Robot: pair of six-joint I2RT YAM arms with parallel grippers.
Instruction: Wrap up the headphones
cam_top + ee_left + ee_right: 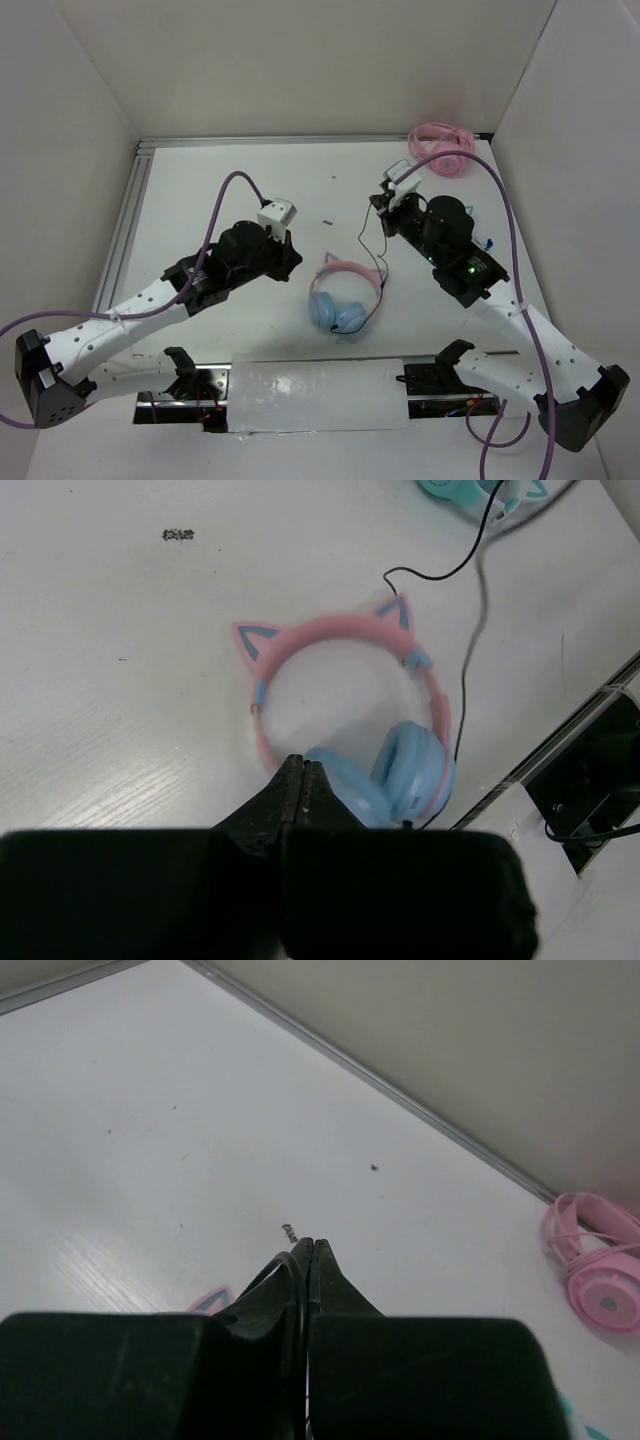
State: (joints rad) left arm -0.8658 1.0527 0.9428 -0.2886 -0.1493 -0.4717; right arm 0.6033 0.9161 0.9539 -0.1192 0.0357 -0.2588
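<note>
Left tool fully closed, empty. Right tool pinching cable. Headphones flat on counter, centre of top view.

Bright even light, blurred wrist views

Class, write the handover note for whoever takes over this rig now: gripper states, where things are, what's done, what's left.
Left gripper shut, empty, tips by the pink cat-eared, light-blue-cupped headphones, which lie flat on the white table.
Right gripper shut, apparently pinching their thin black cable, lifted off the table.
Done: cable picked up.
Left: wrapping it around the headphones; no turns show yet.
</note>
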